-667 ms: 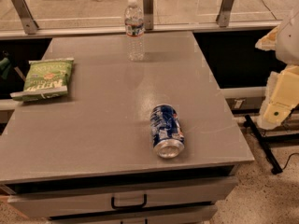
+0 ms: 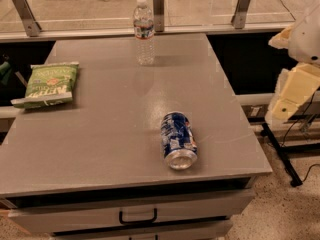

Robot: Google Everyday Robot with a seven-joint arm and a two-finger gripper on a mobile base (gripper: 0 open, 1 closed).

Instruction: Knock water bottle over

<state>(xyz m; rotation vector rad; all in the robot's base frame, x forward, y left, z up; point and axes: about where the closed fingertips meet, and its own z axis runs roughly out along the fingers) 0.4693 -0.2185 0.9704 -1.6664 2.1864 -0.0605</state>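
The water bottle (image 2: 144, 31) stands upright near the far edge of the grey table (image 2: 100, 134). It is clear and ribbed, with a white cap and a blue-red-white label band. My gripper (image 2: 289, 101) is a cream-coloured shape at the right edge of the view. It is beyond the table's right side, far from the bottle and touching nothing.
A blue soda can (image 2: 178, 140) lies on its side near the table's front right. A green chip bag (image 2: 48, 84) lies at the left edge. A rail with metal posts (image 2: 158, 6) runs behind the table. Drawers with a black handle (image 2: 137, 217) are below the front edge.
The cream arm at the right has shifted slightly up and left. The bottle, can and bag have not moved.
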